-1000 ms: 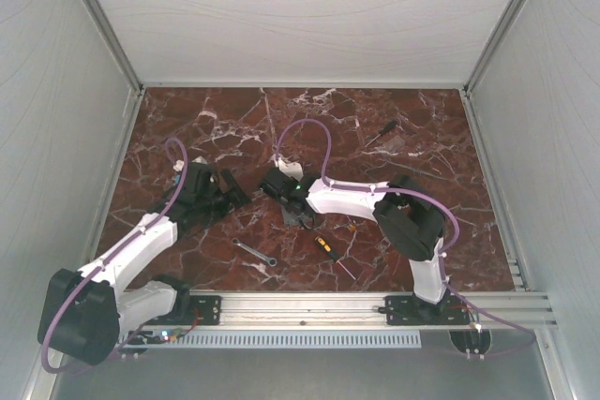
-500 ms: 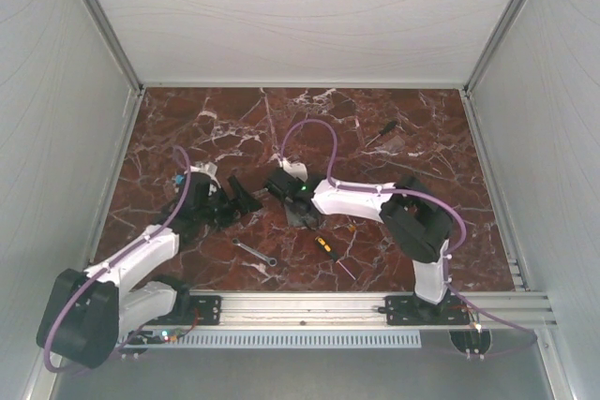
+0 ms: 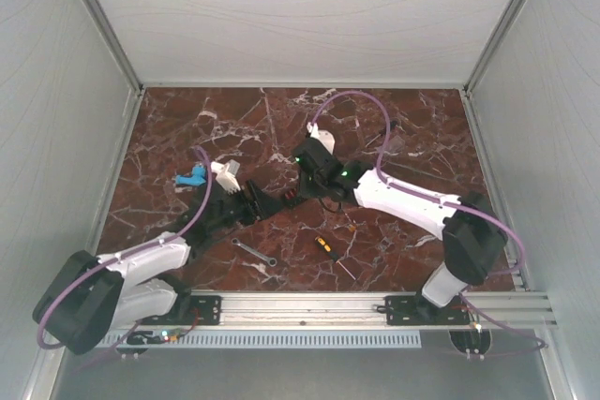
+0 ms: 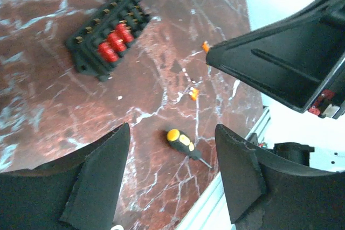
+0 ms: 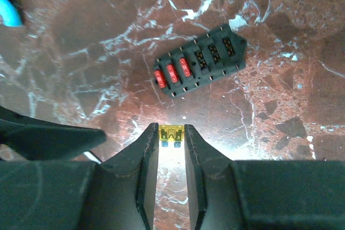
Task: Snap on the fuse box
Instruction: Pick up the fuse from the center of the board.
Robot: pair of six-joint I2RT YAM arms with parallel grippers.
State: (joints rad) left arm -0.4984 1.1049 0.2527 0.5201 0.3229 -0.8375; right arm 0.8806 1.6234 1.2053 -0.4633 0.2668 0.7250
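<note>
Since a second ago the left arm has swung in from the table's left side to the middle, and the right arm has lifted its gripper higher above the table. That leaves the fuse box uncovered between the two grippers and a blue thing in plain sight on the left. The box lies flat on the marble, cover off, with three red fuses seated at one end. The left gripper hangs above the table with its jaws well apart and nothing between them. The right gripper is pinched on a yellow fuse, above the table and just beside the box. A screwdriver and two loose orange fuses lie nearer the rail, and a wrench lies left of them. From above, the box is only a dark patch with a red fleck, half hidden by the grippers. The yellow fuse's lower part is hidden between the fingers, and the blue thing is cut off by the right wrist frame's edge.
</note>
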